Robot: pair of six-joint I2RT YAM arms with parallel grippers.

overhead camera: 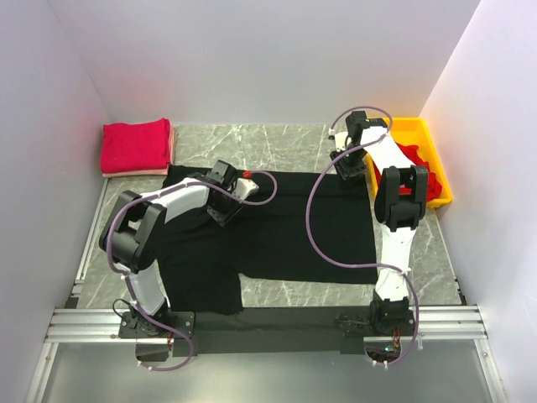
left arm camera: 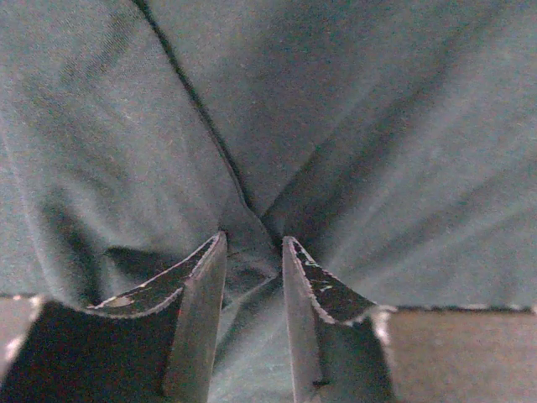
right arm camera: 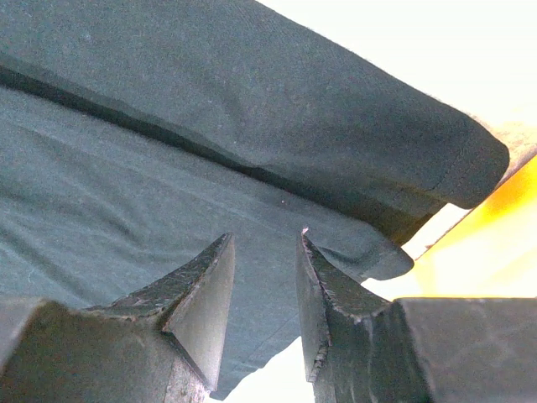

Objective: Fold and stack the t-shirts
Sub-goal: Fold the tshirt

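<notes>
The black t-shirt [overhead camera: 294,235] lies spread flat across the middle of the table. My left gripper [overhead camera: 242,188] is low on its far left part, closing on a puckered pinch of black cloth [left arm camera: 252,252] between the fingers. My right gripper [overhead camera: 351,170] is at the shirt's far right corner, its jaws narrow with the black shirt's edge [right arm camera: 260,277] between them and a folded-over layer [right arm camera: 336,126] beyond. A folded red t-shirt [overhead camera: 134,144] lies at the back left. More red cloth [overhead camera: 413,156] sits in the yellow tray.
The yellow tray [overhead camera: 419,126] stands at the back right, just beyond my right gripper, and shows in the right wrist view [right arm camera: 495,252]. White walls close in the table on three sides. A metal rail [overhead camera: 268,323] runs along the near edge.
</notes>
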